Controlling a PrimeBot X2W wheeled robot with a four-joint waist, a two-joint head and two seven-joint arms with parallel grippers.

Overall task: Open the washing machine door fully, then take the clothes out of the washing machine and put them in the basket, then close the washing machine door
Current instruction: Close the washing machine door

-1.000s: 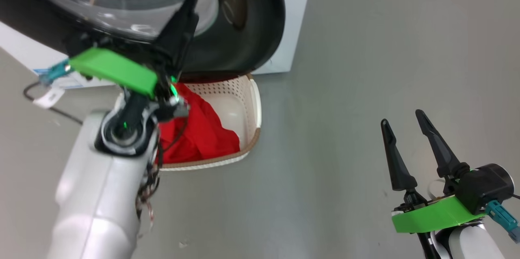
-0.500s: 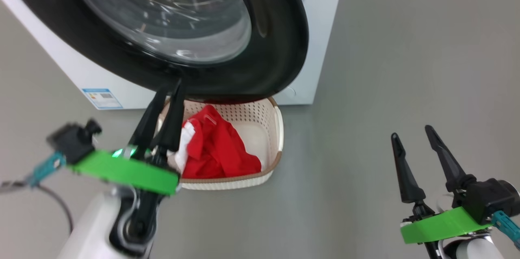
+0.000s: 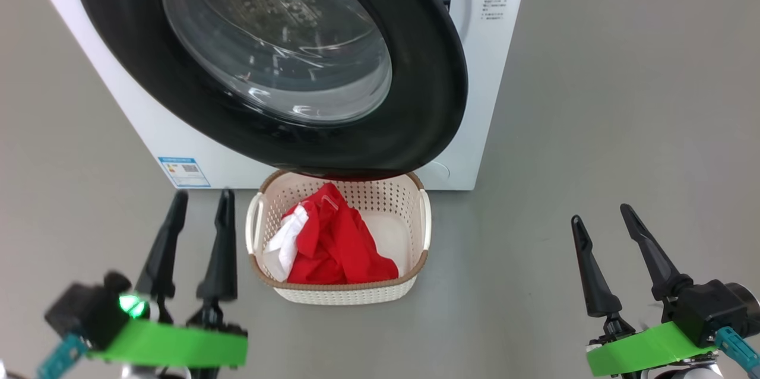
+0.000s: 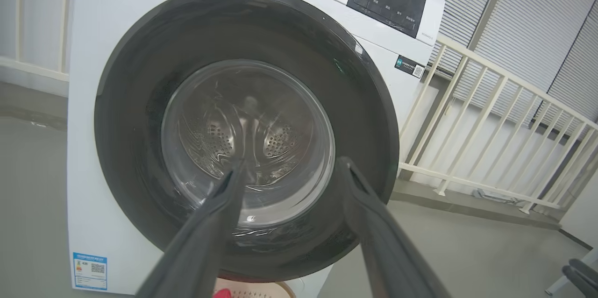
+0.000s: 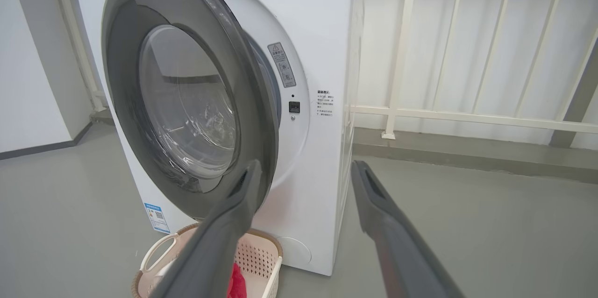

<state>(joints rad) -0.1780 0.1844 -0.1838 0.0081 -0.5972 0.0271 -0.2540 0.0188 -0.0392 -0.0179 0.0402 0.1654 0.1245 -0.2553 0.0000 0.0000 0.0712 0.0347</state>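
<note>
- the washing machine door [image 3: 273,58] fills the upper middle of the head view. it is ajar, its right edge standing off the white washing machine [image 3: 496,100].
- the clothes [image 3: 338,245], red with a white part, lie in the basket [image 3: 347,294] on the floor, just below the door's lower rim.
- a blue label sticker [image 3: 182,171] sits at the front's lower left. its print, and the small text [image 3: 494,6] at upper right, are too small to read.
- the left gripper [image 3: 202,193] is at lower left and the right gripper [image 3: 599,214] at lower right, both spread and empty.

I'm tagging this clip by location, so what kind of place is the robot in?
Probably a laundry area, perhaps a mock-up: a white front-loading washing machine stands on a grey floor, a basket holding red clothes sits in front of it, and a white railing runs beside it.
</note>
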